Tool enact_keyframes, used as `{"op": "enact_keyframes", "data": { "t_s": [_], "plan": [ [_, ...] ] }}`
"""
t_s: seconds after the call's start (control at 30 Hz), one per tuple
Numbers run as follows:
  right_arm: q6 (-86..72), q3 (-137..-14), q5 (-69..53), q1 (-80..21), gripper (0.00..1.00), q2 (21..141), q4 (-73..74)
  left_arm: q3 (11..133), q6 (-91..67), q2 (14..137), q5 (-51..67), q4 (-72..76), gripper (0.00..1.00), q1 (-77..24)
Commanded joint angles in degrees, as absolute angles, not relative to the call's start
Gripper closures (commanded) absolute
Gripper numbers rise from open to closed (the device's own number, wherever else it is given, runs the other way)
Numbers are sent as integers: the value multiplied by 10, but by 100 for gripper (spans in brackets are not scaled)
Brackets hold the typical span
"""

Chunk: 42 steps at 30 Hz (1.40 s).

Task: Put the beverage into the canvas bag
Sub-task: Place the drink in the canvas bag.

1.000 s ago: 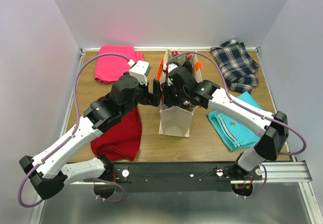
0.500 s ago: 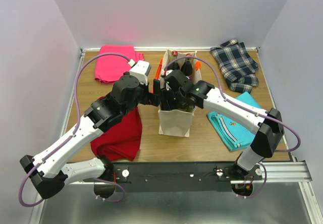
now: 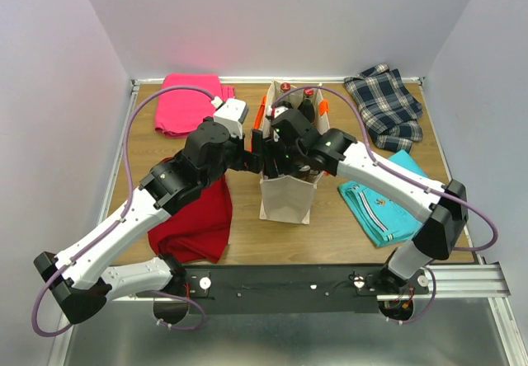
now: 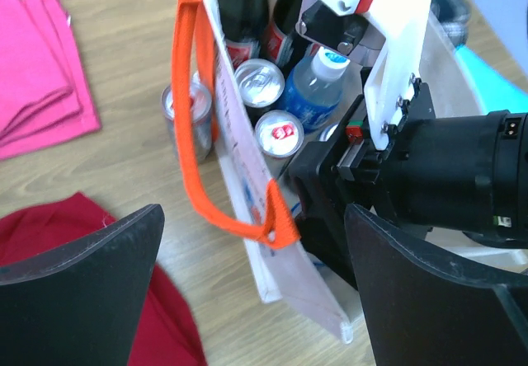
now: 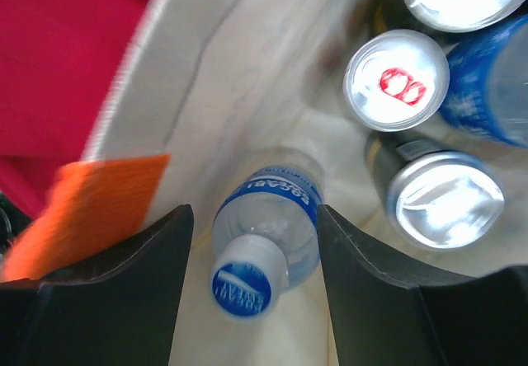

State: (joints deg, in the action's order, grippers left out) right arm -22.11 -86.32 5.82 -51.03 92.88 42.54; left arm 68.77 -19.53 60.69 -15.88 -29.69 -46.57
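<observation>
Several cans (image 5: 396, 80), bottles (image 5: 266, 218) inside canvas bag (image 5: 223, 77)

i count four cloths on the wooden table (image 3: 338, 236). a folded pink cloth (image 3: 186, 102) lies in the far left corner and a rumpled dark plaid cloth (image 3: 386, 112) in the far right one. nearer me, a red cloth (image 3: 196, 226) lies on the left and a folded teal cloth (image 3: 375, 213) on the right. the plaid and teal cloths nearly touch.
</observation>
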Motion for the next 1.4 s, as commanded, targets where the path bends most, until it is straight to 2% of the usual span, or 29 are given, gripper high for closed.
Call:
{"op": "enact_keyframes", "data": {
  "t_s": [0.0,0.33,0.57,1.17,1.37],
  "plan": [
    [-229,-908,85,-518,30,895,419,703,-190,609,-172,-294,1,-462],
    [-232,-926,93,-518,28,893,424,700,-190,606,-177,-295,1,-461],
    [-235,-930,153,-517,27,869,424,705,-200,603,-186,-288,1,-451],
    [-224,-925,227,-517,27,879,444,793,-190,557,-102,-232,1,-391],
    [-227,-967,267,-513,27,892,465,778,-186,557,-144,-257,1,-384]
  ]
}}
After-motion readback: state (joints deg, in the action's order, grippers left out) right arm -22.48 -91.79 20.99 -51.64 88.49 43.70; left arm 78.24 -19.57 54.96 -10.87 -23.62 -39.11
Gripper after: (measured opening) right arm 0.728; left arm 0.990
